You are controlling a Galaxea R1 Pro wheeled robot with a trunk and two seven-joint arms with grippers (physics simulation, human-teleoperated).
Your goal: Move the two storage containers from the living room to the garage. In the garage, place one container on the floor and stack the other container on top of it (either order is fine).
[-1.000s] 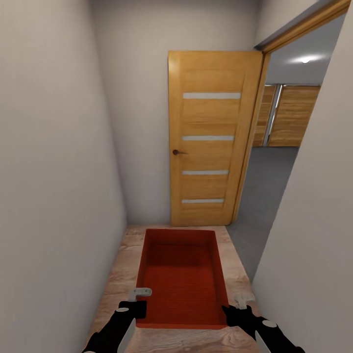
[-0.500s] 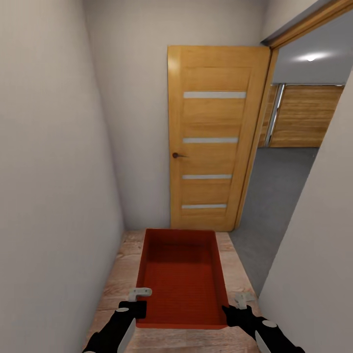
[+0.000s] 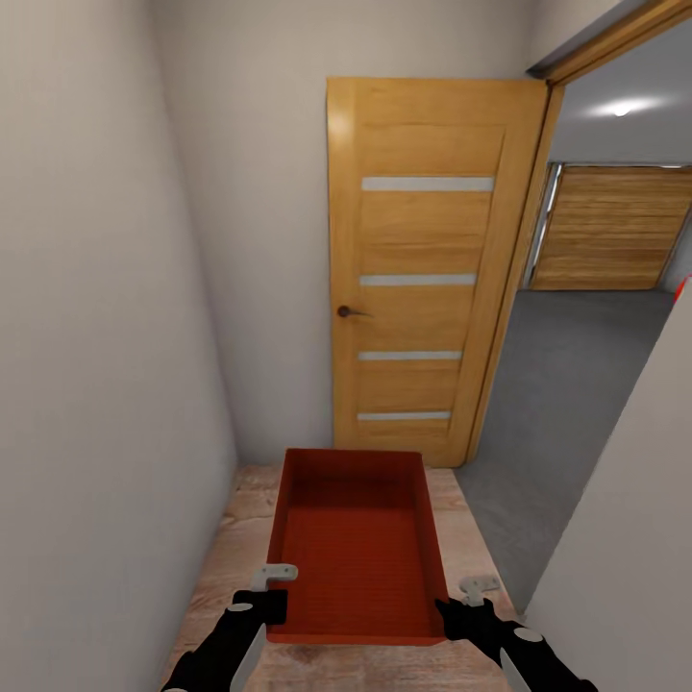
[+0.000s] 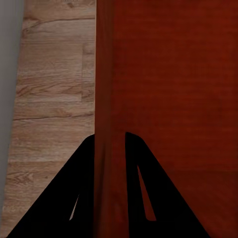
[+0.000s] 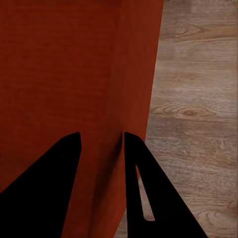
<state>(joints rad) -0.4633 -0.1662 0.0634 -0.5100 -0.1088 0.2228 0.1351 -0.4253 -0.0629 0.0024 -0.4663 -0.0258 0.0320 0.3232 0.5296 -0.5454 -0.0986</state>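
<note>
Orange-red lidless rectangular storage container [image 3: 358,553] is seen at lower centre of the head view, carried lengthwise ahead of the robot over the light wood-plank floor [image 3: 226,562]. Left pincer [image 3: 272,588] is clamped on the container's left wall near its near corner; in the left wrist view the wall [image 4: 105,99] is pinched between the two black fingers [image 4: 82,183]. Right pincer [image 3: 463,601] is clamped on the right wall; same pinch is seen in the right wrist view, fingers [image 5: 141,183] on either side of the wall [image 5: 134,74].

Narrow corridor, pale grey walls [image 3: 96,336] on both sides. Open light-wood door with four frosted strips [image 3: 423,279] is seen centre frame. Through the doorway at right: dark grey concrete floor [image 3: 567,384] and horizontal wooden-slat door [image 3: 605,231] of the garage.
</note>
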